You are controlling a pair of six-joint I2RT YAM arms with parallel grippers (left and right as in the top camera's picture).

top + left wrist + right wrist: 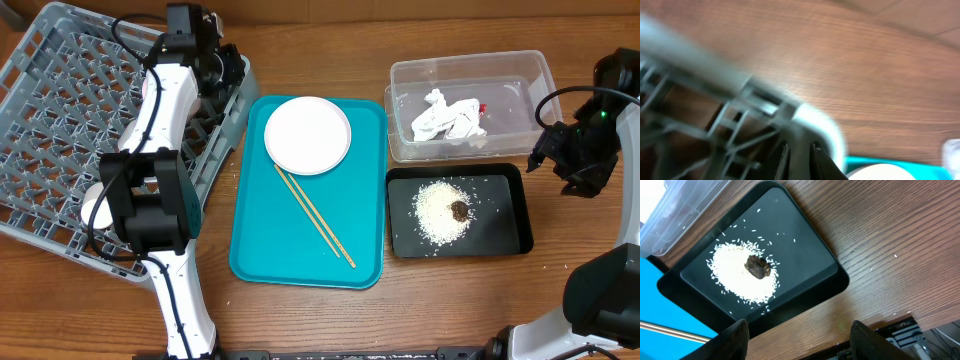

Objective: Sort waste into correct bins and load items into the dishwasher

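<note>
Left pincer (799, 150) first: jaws drawn nearly together with nothing between them, the corner of the dish rack (60, 110) showing beyond. It looks free of the rack wall, though that wrist view is blurred. Right pincer (802, 347) hangs wide open and empty above the table (450, 310), just beside the black tray (505, 225).

Waste looks sorted: rice (440, 208) and a brown bit (459, 211) in that tray, crumpled napkin (448, 115) in the clear tub (530, 70). Left to load: white plate (307, 135) and chopsticks (315, 215), both on the teal tray (270, 250). A white round thing (97, 203) shows in the rack, too hidden to name.
</note>
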